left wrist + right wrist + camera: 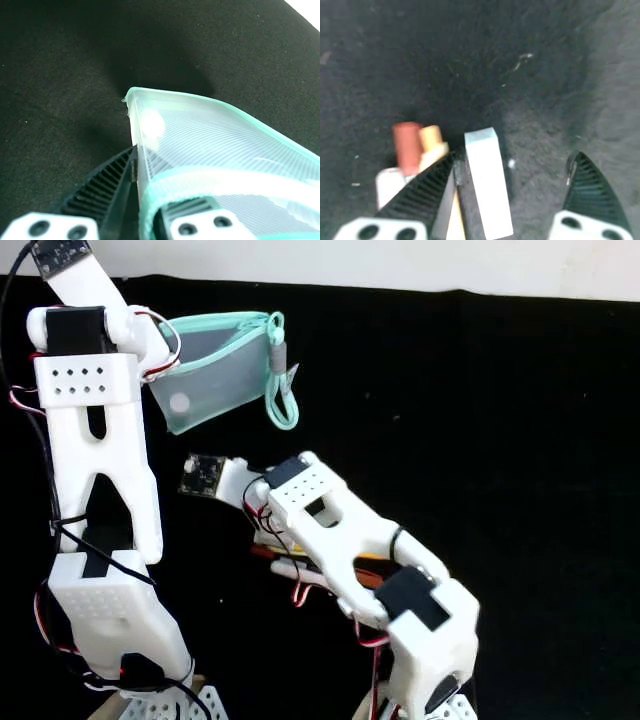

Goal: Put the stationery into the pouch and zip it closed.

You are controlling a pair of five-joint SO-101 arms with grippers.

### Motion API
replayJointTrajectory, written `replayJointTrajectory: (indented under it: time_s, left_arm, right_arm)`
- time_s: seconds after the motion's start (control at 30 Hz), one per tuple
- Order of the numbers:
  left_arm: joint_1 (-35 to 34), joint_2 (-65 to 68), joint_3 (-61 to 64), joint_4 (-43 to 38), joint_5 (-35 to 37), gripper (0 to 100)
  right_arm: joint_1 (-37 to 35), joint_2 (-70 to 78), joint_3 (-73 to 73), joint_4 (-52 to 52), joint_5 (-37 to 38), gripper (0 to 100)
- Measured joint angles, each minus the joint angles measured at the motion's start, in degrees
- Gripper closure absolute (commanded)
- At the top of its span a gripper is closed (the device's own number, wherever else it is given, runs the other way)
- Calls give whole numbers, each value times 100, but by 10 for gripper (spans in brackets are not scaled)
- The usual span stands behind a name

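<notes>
Up near the far left corner of the desk point(500, 440), the left tool point(160, 355) is clenched on one end of the pouch point(215, 370), a translucent ribbed bag with a mint-green rim. In the left wrist view the left tool point(150, 192) has the pouch point(210, 145) wall pinched between its two black ribbed jaws. A dark shadow lies on the black desk cloth point(60, 75) beyond the bag. The green rim seems to curve apart at the top, so the mouth is probably unzipped, though the angle is poor. From the pouch's other end a grey puller with a green strap point(282, 390) hangs down toward the desk. The right arm is bent low over the middle of the desk, towards the front edge and well apart from the pouch. Its right tool point(514, 160) is released, jaws spread wide and pointing down at the cloth. A white block point(487, 185) lies on the desk between those jaws, just beside one of them. On the outer side of that same jaw lie a red stick point(406, 142) and a tan stick point(431, 136), side by side and touching. In the high view the red stick point(268, 552) peeks out from under the right arm.
</notes>
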Motion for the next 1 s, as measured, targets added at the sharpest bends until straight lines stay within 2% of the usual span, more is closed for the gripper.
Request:
replayJointTrajectory:
  time_s: [0.13, 0.3, 0.33, 0.83, 1.0]
  left_arm:
    - [0, 0, 0, 0, 0, 993]
    - [0, 0, 0, 0, 0, 993]
    - [0, 0, 0, 0, 0, 993]
    - [0, 0, 0, 0, 0, 993]
    - [0, 0, 0, 0, 0, 993]
  right_arm:
    - [0, 141, -9, -114, 0, 711]
    - [35, 141, -9, -114, 0, 981]
    - [53, 141, -9, -123, 0, 995]
    - [316, 62, -9, -290, -369, 992]
    - [677, -536, 26, -316, -1081, 992]
